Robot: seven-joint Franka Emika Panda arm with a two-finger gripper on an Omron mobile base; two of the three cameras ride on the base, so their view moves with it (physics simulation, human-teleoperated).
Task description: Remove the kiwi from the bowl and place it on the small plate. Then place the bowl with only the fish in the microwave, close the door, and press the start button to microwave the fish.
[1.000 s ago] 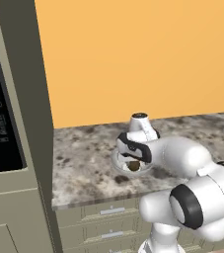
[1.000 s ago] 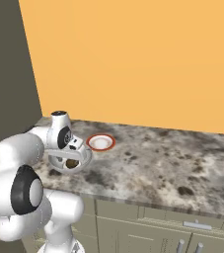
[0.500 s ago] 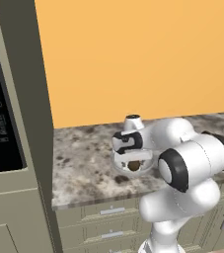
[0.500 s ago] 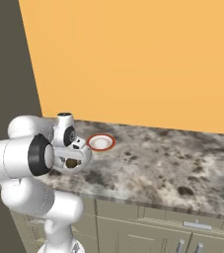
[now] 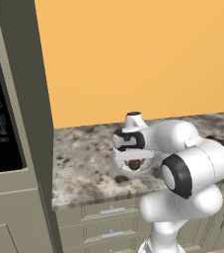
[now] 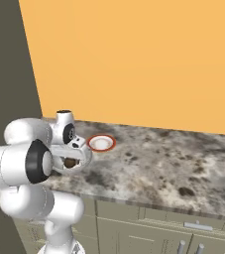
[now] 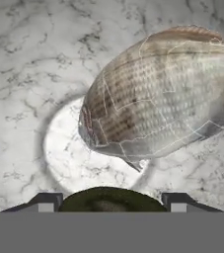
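Kiwi (image 7: 108,198) between gripper (image 7: 108,201) fingertips

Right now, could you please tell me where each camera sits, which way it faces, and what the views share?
Left base view: behind the arm's left, facing the counter and microwave; the arm rises lower right.
Right base view: behind the arm's right, facing the small plate; the arm rises lower left.
Hand view: on the hand, looking down into the bowl at the fish; the gripper straddles the kiwi.
Both base views share the bowl and kiwi.

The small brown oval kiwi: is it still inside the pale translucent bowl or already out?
Still in. The small brown oval kiwi lies inside the pale translucent bowl; the hand view shows it between the gripper fingertips, beside the grey-silver fish.
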